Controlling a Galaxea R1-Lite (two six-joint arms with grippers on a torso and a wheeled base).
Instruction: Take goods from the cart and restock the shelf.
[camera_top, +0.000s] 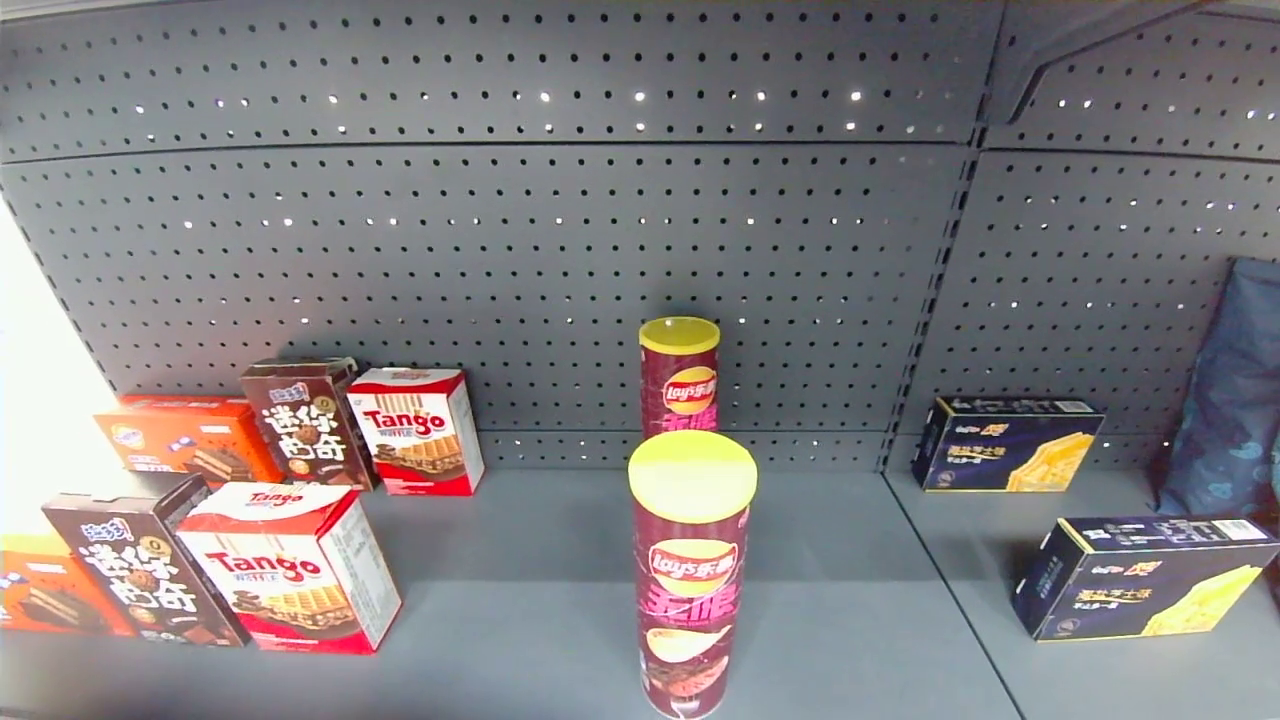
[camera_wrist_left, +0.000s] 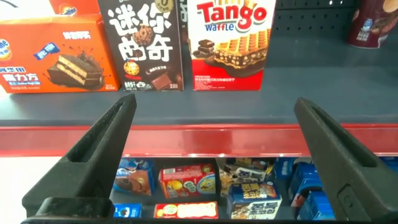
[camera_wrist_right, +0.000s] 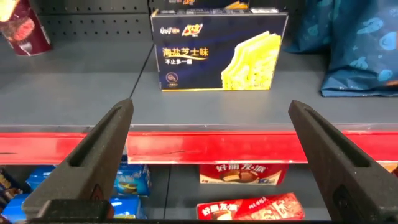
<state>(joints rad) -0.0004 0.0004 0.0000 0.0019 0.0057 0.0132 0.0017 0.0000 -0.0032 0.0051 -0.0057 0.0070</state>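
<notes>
- Front chip can (camera_top: 690, 575) stands upright, long axis vertical, lid up.
- I see left gripper (camera_wrist_left: 214, 102) and right gripper (camera_wrist_right: 210, 104) both spread.
- Far to the can's right, perhaps a bag (camera_top: 1230, 400).

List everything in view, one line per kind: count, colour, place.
chip cans: two, maroon with yellow lids, shelf centre, one behind the other
wafer boxes: two, red and white, shelf left, front and back
chocolate boxes: two, dark brown, left of each wafer box
cake boxes: two, orange, far left
navy boxes: two, navy with yellow, right bay, front and back
bag: one, blue, far right
shelf: one, grey with red front edge
lower-shelf goods: several, mixed colours, below the shelf
left gripper: one, black, open, facing the left boxes
right gripper: one, black, open, facing a navy box
</notes>
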